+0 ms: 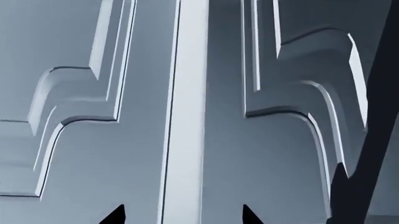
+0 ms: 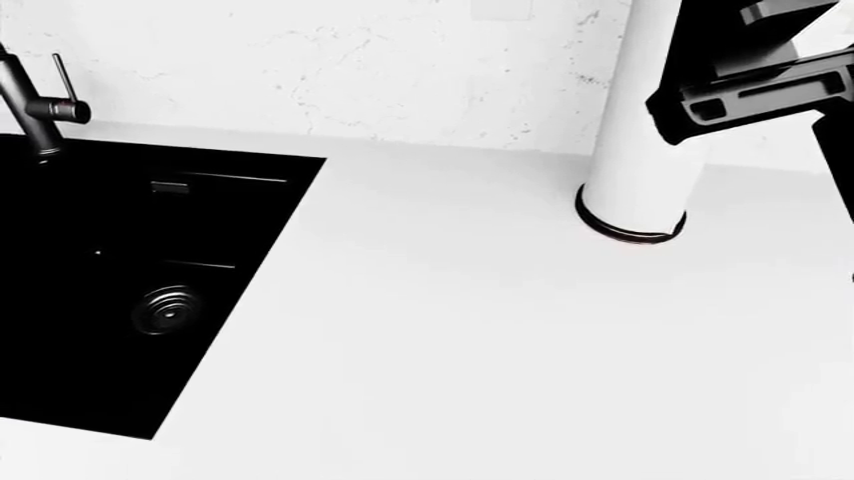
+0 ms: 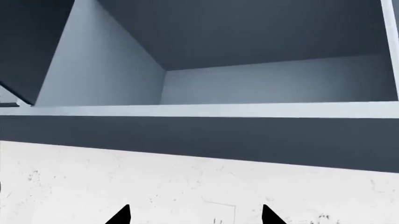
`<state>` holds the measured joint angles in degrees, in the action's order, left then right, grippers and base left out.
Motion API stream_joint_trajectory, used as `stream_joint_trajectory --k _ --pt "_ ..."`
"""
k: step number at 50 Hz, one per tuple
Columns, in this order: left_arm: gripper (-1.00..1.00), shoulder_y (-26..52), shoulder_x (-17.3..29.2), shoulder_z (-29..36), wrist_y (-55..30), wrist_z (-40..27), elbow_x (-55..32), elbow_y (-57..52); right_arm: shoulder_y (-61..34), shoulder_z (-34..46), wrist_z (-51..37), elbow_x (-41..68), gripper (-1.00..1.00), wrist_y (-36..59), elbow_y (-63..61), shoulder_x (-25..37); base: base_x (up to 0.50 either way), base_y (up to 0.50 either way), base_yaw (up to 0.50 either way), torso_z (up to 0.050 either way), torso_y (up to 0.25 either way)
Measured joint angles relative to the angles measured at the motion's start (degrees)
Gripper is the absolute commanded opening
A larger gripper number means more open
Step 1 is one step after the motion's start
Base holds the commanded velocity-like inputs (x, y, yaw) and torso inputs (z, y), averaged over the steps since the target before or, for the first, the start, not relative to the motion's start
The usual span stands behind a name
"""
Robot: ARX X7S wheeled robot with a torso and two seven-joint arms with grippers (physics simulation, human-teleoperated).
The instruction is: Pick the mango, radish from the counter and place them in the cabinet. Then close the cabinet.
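Note:
The mango and the radish show in no view. The white counter (image 2: 441, 340) fills the head view. My left gripper (image 1: 184, 215) is open and empty, its two dark fingertips pointing at closed grey-blue panelled cabinet doors (image 1: 81, 140). My right gripper (image 3: 196, 217) is open and empty, held low in front of the white marbled wall (image 3: 124, 182). Above it is an open cabinet (image 3: 249, 79) seen from below, and its inside looks bare. Part of my right arm (image 2: 747, 90) shows at the head view's top right.
A black sink (image 2: 134, 290) with a dark faucet (image 2: 34, 110) is set into the counter's left side. A white upright cylinder (image 2: 641, 140) with a dark ring at its base stands at the back right, by the marbled backsplash (image 2: 374, 60).

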<state>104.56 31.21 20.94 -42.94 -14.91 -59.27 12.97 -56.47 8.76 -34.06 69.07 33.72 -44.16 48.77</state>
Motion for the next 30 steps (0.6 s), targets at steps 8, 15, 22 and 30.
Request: stream_joint_trajectory --k 8,15,22,30 --pt "1.00 1.17 -0.12 1.41 -0.63 1.99 2.71 0.35 0.35 0.12 0.13 -0.25 1.00 -0.26 0.16 -0.24 0.00 0.00 0.00 0.004 0.000" --pt "1.00 1.79 -0.34 2.27 -1.40 4.28 6.55 -0.06 0.71 0.16 0.24 -0.52 1.00 -0.51 0.19 -0.39 0.00 0.00 0.00 0.003 0.000" --pt "1.00 1.97 -0.64 2.72 -2.23 6.12 10.39 -1.07 0.94 0.10 0.23 -0.63 1.00 -0.68 0.12 -0.42 0.00 0.00 0.00 0.000 0.000" --pt "1.00 2.00 -0.97 2.66 -2.68 7.30 12.42 -1.39 1.11 0.06 0.22 -0.71 1.00 -0.82 0.09 -0.42 0.00 0.00 0.00 0.000 0.000"
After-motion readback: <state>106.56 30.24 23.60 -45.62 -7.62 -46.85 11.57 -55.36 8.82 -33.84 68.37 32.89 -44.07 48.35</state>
